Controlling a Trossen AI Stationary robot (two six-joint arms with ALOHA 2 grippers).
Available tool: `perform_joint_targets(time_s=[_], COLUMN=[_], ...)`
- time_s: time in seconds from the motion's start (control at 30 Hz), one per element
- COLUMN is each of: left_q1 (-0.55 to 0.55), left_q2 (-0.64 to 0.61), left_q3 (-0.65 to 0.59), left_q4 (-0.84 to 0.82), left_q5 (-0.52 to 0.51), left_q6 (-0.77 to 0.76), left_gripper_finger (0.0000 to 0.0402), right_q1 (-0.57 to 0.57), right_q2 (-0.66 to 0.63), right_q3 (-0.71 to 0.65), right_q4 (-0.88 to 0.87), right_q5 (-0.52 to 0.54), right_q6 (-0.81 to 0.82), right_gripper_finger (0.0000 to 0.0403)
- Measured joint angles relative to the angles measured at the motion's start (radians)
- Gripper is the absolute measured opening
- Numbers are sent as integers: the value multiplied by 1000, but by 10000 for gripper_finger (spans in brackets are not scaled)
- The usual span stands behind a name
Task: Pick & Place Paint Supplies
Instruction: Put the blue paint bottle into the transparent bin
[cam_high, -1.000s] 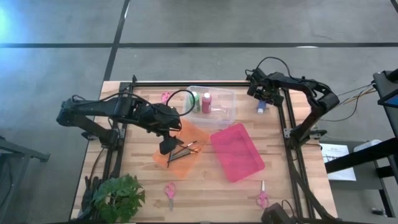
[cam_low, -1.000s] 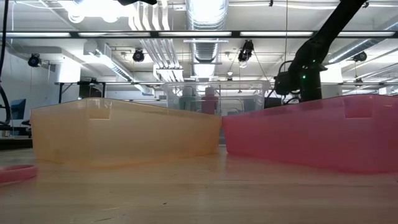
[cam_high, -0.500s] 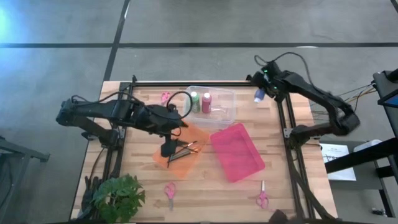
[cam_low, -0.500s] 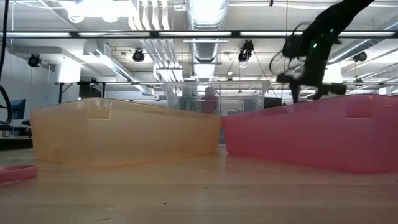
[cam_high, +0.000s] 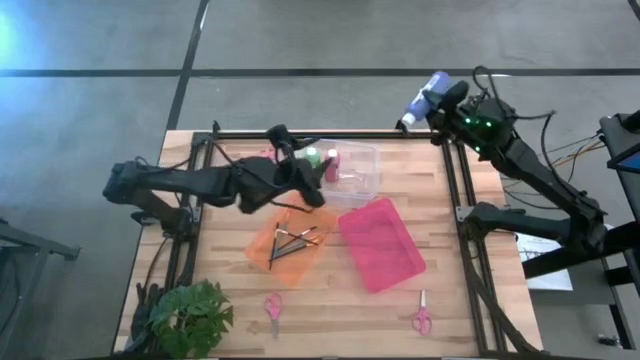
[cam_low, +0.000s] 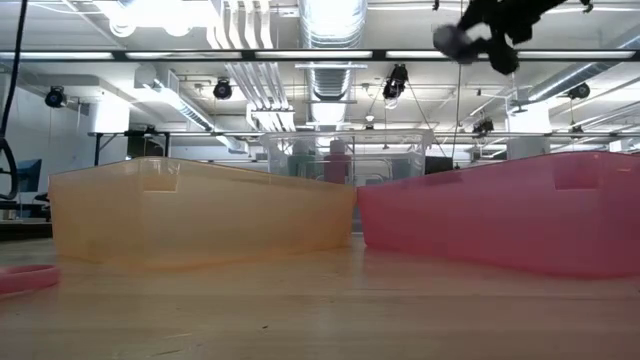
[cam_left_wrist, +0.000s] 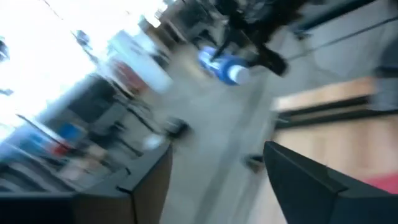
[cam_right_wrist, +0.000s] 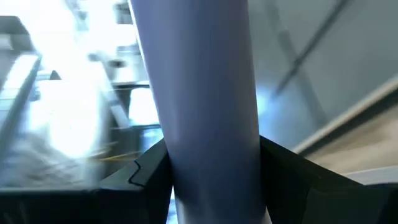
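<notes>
The blue paint bottle (cam_high: 424, 96) is held aloft beyond the far right corner of the worktop (cam_high: 230, 290), pinched between the jaws of the right gripper (cam_high: 440, 100). Its long axis is tilted, with the white cap pointed down and toward the left and the body sloped up toward the gripper. In the right wrist view the bottle (cam_right_wrist: 196, 106) is seen filling the gap between the two dark fingers (cam_right_wrist: 292, 180).

A second earlier the bottle was held low beside the clear bin (cam_high: 345, 170); since then it has been lifted high and swung outward past the worktop edge. The left gripper (cam_high: 300, 185) has been raised from the orange bin (cam_high: 262, 250), toward the clear bin; its jaws are spread.

The green bottle (cam_high: 312, 158) and the pink-red bottle (cam_high: 331, 160) are stood upright in the clear bin. The paintbrushes (cam_high: 290, 240) are laid in the orange bin. A pink bin (cam_high: 380, 245), scissors (cam_high: 272, 305) and a plant (cam_high: 190, 315) are carried on the wooden worktop. A ceiling with ducts and strip lights is seen behind.
</notes>
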Motion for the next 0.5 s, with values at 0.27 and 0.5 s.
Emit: perform_joint_targets(time_s=[0.27,0.5], left_q1=[32,47], left_q2=[182,316], left_q3=[59,216], left_q4=[371,377], left_q5=[10,63], left_q6=[453,517], left_gripper_finger=[226,225], right_q1=[136,215], right_q2=[40,137], right_q3=[102,244], right_q4=[65,73], right_q5=[64,93], right_q6=[17,-63], right_gripper_finger=[186,186])
